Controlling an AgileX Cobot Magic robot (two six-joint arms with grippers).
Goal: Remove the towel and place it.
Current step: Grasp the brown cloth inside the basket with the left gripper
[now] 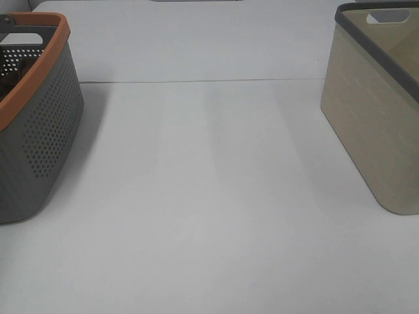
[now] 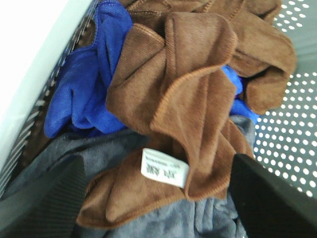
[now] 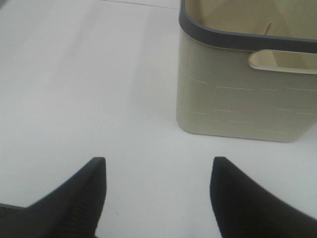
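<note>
Left hand is wide open, right hand part open, both empty. Pre-grasp step: left hand (image 2: 157, 171) is above the towel (image 2: 193, 99) in the basket (image 1: 52, 131) at frame left; right hand (image 3: 157, 168) is idle. Next, likely: lower, pinch a fold.

Looks like a lab test bench: white tabletop (image 1: 209, 196), grey basket (image 1: 46, 131), beige basket (image 1: 366, 124).

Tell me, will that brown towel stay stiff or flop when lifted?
Probably floppy: the brown towel lies crumpled in soft folds, so it should drape. Likely light, being thin cloth. It may drag the blue cloth lying under it.
</note>
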